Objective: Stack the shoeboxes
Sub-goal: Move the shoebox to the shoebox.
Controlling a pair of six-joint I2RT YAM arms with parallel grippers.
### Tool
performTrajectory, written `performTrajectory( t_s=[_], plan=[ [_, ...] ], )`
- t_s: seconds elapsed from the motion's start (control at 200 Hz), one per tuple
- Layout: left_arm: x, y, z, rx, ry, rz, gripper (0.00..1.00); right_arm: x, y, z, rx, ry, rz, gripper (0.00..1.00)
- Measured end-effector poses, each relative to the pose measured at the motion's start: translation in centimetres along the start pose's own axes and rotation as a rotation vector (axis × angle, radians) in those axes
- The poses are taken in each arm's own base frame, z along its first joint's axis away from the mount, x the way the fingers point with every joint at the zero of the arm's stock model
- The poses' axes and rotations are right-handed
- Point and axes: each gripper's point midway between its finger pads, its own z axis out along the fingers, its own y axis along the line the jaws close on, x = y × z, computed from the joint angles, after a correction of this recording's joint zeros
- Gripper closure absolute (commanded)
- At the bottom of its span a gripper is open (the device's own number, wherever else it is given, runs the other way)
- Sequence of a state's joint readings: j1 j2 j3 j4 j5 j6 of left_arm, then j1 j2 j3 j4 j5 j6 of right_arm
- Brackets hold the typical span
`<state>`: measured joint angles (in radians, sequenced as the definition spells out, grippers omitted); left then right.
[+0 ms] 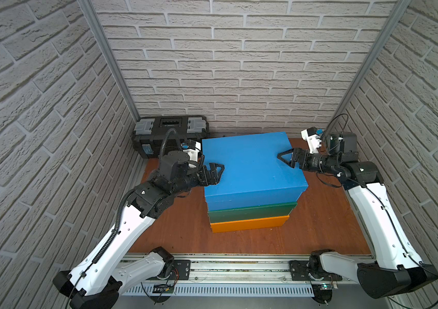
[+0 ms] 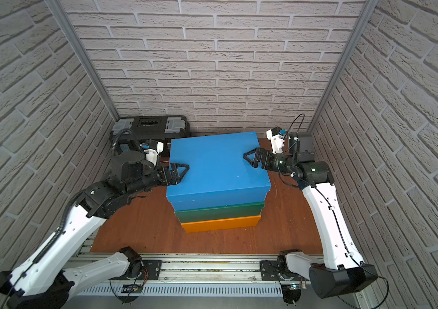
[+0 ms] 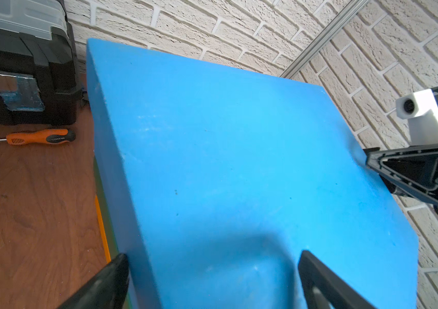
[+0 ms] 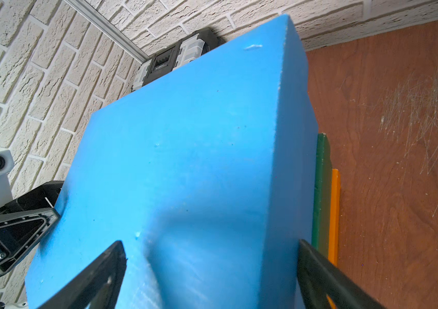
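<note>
— How do the arms sit?
— I see the left arm [image 1: 132, 224] and right arm [image 1: 373, 214] both reaching inward, wrists level, facing each other.
— Jaws?
— Left jaws and right jaws both stand wide apart.

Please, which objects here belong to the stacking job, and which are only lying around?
Belong to the job: blue shoebox, dark green shoebox, orange shoebox.
Only lying around: black toolbox, orange-handled screwdriver.

Blue box [image 1: 250, 166], green box [image 1: 252, 212], orange box [image 1: 250, 224]
</note>
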<state>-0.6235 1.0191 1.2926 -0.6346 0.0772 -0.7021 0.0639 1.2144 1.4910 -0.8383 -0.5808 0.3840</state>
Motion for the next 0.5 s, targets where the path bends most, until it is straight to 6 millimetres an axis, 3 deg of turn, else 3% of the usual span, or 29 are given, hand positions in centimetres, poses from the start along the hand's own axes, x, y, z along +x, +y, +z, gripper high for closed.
performTrajectory(
  t_s=[0.335, 0.5],
  plan=[
    [-3.6, -0.1, -2.5, -0.008, -0.089, 0.009, 0.02, -2.0, 1.2, -1.8, 0.010, -0.061, -0.041, 0.00],
    [-6.4, 1.9, -4.5, -0.053, -0.155, -0.015, 0.02, -4.4, 1.1, -3.9, 0.042, -0.137, -0.068, 0.00]
  ],
)
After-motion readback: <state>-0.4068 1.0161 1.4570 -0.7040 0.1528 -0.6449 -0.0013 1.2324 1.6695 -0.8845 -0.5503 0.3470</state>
